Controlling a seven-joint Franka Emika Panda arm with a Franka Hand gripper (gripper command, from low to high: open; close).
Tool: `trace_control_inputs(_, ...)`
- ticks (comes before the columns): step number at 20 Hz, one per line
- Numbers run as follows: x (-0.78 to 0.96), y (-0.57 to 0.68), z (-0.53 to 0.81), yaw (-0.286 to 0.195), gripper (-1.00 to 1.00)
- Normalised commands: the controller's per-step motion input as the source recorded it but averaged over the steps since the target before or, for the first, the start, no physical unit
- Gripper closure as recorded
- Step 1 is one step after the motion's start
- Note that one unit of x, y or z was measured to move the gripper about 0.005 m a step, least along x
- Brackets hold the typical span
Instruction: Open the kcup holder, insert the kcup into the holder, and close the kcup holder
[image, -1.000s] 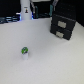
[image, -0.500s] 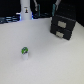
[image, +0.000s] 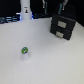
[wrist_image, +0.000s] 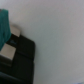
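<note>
The kcup holder (image: 63, 27) is a black box with two stacked drawer fronts, standing at the back on the exterior view's right, both drawers looking shut. The kcup (image: 24, 51), a tiny white pod with a green and dark top, stands alone on the white table toward the exterior view's left, far from the holder. Pale arm parts (image: 63, 7) hang just behind and above the holder; fingertips are too blurred to make out. The wrist view shows the holder's black corner (wrist_image: 19, 61) with a pale handle (wrist_image: 9, 50) and a teal shape (wrist_image: 4, 24) at the frame's edge.
The robot arm's white base stands at the back on the exterior view's left. The white table (image: 50, 60) spreads between the kcup and the holder. Dark clutter lines the back edge.
</note>
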Motion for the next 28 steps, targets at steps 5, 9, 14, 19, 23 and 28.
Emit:
trace_control_inputs(5, -0.36, 0.66, -0.14, -0.171, -1.0)
trace_control_inputs(9, -0.35, 0.66, -0.22, -0.171, -1.0)
trace_control_inputs(14, -0.35, 0.64, -0.23, -0.168, -1.0)
trace_control_inputs(19, -0.21, 0.46, -0.27, -0.15, -1.0)
trace_control_inputs(23, -0.01, 0.18, -0.29, -0.083, -1.0)
trace_control_inputs(28, 0.0, 0.18, -0.35, -0.017, -1.0)
